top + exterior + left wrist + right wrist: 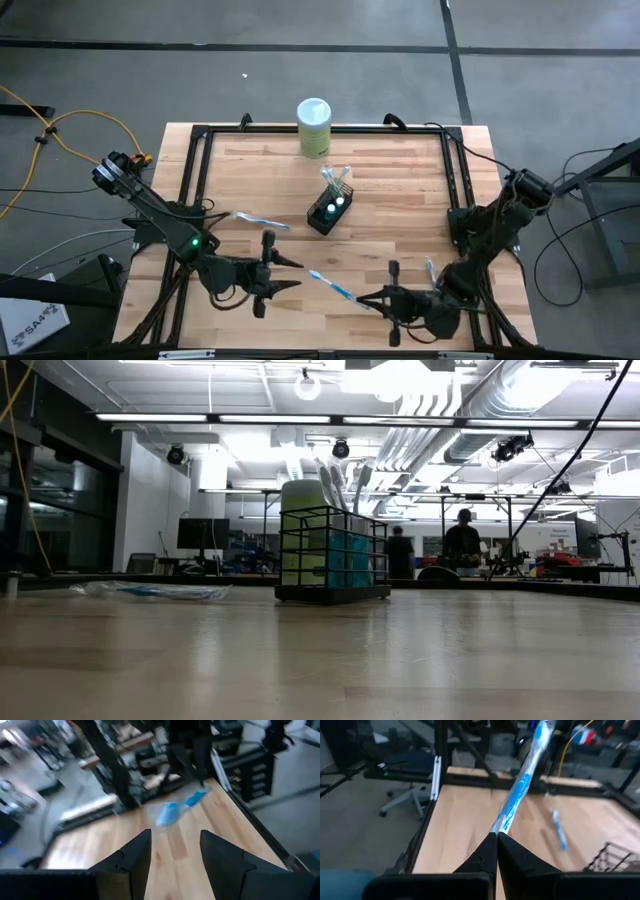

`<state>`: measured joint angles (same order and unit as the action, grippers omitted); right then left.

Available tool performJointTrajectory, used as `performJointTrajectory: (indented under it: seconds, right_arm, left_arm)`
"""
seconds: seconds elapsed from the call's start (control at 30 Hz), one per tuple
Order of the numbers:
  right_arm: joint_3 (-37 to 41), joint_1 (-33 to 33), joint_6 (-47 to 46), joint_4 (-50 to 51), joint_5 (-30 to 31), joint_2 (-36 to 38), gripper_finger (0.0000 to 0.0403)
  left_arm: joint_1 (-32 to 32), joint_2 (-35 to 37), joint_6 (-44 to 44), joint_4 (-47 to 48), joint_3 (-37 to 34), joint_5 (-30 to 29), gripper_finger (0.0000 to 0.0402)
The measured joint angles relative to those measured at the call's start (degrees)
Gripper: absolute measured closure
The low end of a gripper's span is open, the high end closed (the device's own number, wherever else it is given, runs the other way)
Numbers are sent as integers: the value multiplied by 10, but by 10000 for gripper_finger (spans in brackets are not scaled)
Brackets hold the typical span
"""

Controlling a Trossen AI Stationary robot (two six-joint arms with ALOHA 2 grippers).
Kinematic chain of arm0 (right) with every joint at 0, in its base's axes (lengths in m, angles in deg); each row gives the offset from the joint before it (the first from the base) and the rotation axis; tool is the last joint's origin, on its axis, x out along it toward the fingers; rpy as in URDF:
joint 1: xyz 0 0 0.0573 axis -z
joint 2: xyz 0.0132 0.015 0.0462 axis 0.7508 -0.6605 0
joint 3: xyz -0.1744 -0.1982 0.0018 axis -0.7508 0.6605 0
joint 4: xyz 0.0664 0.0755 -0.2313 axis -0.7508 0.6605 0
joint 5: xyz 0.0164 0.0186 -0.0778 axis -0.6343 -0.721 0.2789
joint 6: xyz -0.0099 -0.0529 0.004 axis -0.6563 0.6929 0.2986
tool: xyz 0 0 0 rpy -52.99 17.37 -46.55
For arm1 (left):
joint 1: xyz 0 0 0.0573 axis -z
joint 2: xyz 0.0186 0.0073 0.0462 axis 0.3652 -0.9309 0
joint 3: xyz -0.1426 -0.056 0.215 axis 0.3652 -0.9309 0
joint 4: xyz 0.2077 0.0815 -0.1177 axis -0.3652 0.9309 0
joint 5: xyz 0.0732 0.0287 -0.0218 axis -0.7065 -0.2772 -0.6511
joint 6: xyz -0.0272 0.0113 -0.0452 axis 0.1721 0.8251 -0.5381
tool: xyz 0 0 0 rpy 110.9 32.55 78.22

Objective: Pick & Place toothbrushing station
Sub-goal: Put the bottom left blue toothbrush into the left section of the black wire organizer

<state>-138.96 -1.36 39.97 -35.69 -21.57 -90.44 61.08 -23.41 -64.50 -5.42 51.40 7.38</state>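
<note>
High view: holder (pixel 330 210) mid-table; my right gripper (pixel 372 298) near it pinches toothbrush (pixel 330 286); left gripper (pixel 290 275) nearby, jaws spread. Right wrist view: thin end-grip, so I fear pivot or slip. Low view: canister (pixel 300 520) behind holder; collision risk.
</note>
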Motion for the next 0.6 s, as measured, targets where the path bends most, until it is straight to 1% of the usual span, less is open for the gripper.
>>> performJointTrajectory:
  seconds: [0.07, 0.2, 0.37, 0.47, 0.6]
  right_arm:
    - [0, -9, 14, -6, 27, 0, 400]
    - [0, -22, 78, -44, 79, 0, 400]
    - [0, -24, 186, -121, 87, 0, 400]
    - [0, -17, 217, -137, 78, 0, 400]
    - [0, -6, 249, -155, 77, 0, 400]
  left_arm:
    - [3, 0, 20, -26, 0, -17, 240]
    - [-1, 0, 35, -68, 0, -20, 240]
    - [-13, 0, 37, -93, 0, -16, 240]
    - [-19, 0, 37, -110, 0, 8, 240]
    - [-31, 0, 44, -141, 0, 63, 240]
